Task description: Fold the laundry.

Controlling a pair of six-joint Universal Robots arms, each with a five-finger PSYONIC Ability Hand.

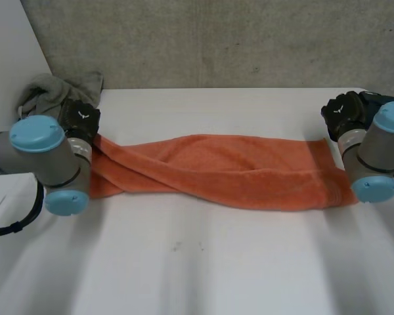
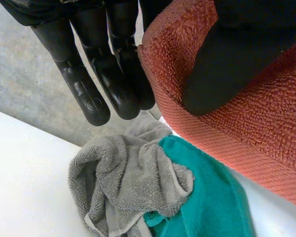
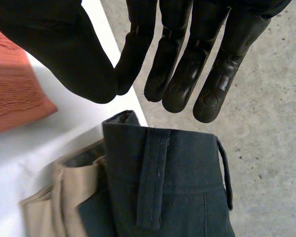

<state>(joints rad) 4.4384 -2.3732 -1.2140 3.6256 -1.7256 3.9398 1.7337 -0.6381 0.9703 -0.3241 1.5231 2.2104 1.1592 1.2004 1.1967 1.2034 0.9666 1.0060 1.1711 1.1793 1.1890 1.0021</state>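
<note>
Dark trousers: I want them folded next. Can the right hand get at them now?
Probably yes. The right hand is nearly shut but empty, and the dark trousers lie uncovered just past its fingertips.

The white table (image 1: 197, 262) carries an orange towel (image 1: 236, 174), grey towel (image 2: 123, 182), green towel (image 2: 207, 197).

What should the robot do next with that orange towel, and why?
Probably move the right hand onto the nearest end of the orange towel and pinch it: that hand is nearly shut but empty beside it, the towel lies twisted, and the left hand pinches the other end.
</note>
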